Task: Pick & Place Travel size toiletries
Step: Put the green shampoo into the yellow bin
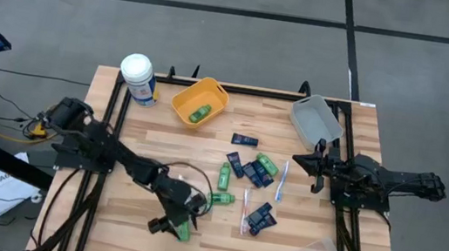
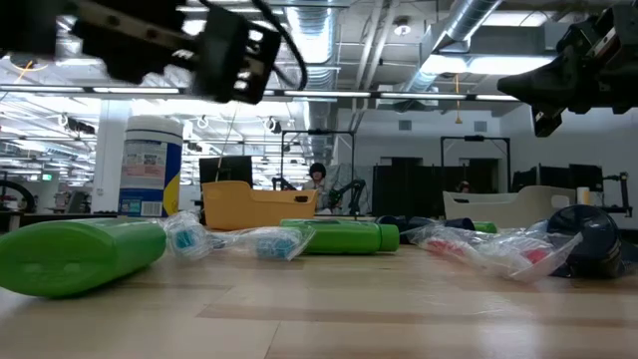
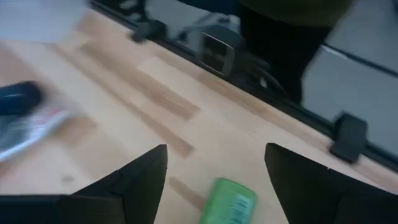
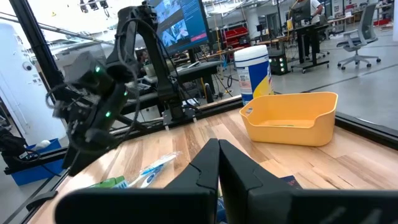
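On the wooden tabletop (image 1: 160,147), the left gripper (image 1: 174,224) hangs spread over a green bottle (image 3: 229,200) near the front edge, toiletries (image 1: 251,178) litter the middle, and the right gripper (image 1: 317,167) waits pressed together under pipe-hung ceilings.

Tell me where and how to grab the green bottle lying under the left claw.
Grip the green bottle across the middle of its body, coming straight down from above. It lies flat on the wooden table, and its long sides are free. The left claw hovers open over it, one finger on each side, probably needing just a short descent.
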Robot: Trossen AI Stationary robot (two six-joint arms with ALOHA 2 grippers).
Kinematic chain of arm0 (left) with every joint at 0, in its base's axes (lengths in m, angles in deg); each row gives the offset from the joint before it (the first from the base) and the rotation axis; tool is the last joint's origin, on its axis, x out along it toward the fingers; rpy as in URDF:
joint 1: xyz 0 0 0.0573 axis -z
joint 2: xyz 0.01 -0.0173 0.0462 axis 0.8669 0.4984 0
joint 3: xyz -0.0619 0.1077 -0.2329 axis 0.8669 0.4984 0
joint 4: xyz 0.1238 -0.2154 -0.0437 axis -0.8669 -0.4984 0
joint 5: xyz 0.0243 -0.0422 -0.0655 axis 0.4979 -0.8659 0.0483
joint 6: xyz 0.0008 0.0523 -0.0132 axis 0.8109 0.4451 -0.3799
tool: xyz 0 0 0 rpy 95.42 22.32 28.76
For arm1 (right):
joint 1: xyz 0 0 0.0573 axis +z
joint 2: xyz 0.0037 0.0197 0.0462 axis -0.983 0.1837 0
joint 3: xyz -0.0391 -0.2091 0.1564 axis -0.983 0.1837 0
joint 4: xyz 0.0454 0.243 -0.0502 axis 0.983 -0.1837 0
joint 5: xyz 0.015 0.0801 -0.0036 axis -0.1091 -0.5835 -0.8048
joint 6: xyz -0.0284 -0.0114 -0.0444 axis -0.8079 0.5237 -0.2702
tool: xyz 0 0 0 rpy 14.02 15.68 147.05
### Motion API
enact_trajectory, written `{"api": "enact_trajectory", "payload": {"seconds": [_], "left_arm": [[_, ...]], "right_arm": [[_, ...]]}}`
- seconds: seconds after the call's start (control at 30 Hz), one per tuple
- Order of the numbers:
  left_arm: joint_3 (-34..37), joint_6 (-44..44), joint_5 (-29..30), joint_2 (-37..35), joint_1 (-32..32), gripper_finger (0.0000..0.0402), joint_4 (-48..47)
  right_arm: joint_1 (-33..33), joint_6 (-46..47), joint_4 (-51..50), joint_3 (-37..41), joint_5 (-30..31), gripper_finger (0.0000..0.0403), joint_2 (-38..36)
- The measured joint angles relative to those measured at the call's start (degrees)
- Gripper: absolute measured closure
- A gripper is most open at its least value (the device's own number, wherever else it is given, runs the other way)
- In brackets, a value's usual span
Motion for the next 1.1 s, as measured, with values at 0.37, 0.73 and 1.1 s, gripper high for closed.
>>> {"api": "enact_trajectory", "payload": {"seconds": [0.37,0.73,1.1], "left_arm": [[0.0,6.7,2.7,5.7,1.6,0.0137,1.2],[0.0,8.6,2.7,7.7,1.7,0.0137,0.6],[3.1,11.2,3.0,7.7,1.5,0.0137,-0.7]], "right_arm": [[0.0,0.0,0.0,0.0,0.0,0.0403,0.0],[0.0,0.0,0.0,0.0,0.0,0.0403,0.0],[0.0,0.0,0.0,0.0,0.0,0.0403,0.0]]}}
